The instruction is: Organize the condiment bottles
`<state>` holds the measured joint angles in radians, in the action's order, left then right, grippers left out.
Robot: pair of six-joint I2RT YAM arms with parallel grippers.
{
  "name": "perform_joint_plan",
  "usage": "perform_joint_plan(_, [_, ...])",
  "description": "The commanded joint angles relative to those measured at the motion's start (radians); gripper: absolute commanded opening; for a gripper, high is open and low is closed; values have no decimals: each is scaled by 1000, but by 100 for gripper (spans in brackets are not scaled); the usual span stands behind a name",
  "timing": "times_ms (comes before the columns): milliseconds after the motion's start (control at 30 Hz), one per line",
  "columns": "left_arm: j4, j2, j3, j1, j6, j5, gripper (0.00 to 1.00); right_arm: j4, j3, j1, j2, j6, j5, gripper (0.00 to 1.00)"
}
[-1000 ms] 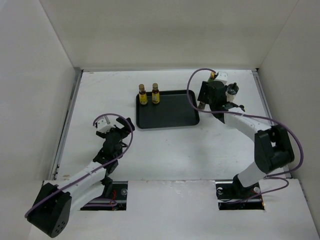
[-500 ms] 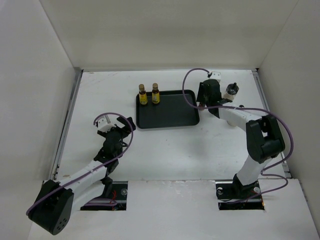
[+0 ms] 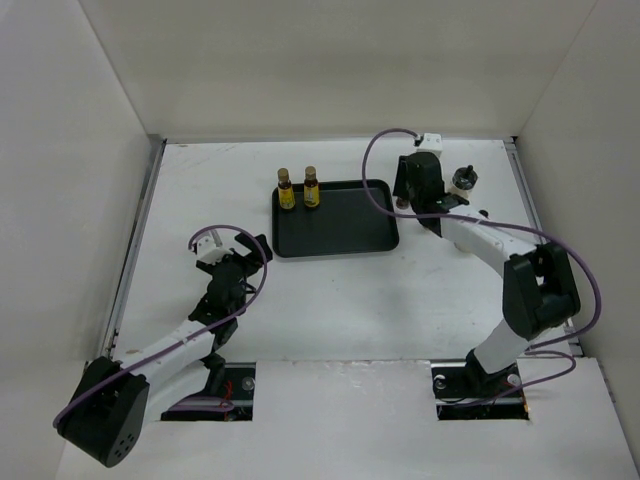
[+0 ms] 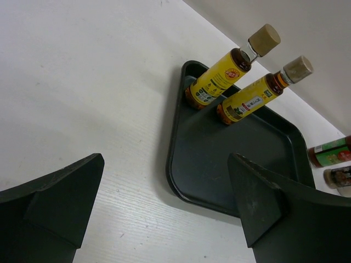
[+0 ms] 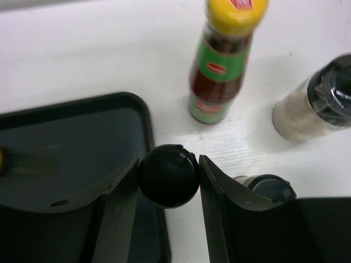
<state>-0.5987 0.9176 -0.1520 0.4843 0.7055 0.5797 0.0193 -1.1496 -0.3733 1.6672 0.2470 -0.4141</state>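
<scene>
Black tray [image 3: 345, 225] sits centre frame; left gripper [image 4: 164, 161] gapes empty lower left; right gripper [image 5: 169, 164], upper right, clamps the cap of an upright black-capped bottle [image 5: 169, 179] beside the tray's right edge; red bottle [image 5: 222, 71] stands upright beyond; two yellow bottles [image 3: 287, 192] stand caps-up in the tray's upper-left corner.

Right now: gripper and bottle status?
Left gripper open. Right gripper clamped on black-capped jar beside tray. Two yellow bottles on tray. Red sauce bottle close ahead.
</scene>
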Motion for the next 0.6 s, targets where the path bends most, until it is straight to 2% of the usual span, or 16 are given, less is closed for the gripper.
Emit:
perform_joint_plan(0, [-49,0,5,-10,12,3,100,54,-78,-86,-100,-19,-19,34])
perform_joint_plan(200, [-41,-16,17,-25,32,29,100,99,-131,-282,-14,32,31,34])
perform_joint_plan(333, [19,-43,29,-77,92,31,100,157,-197,-426,83,35,64,34])
perform_joint_plan(567, [48,-34,37,-138,163,-30,100,134,-320,-520,235,37,95,34])
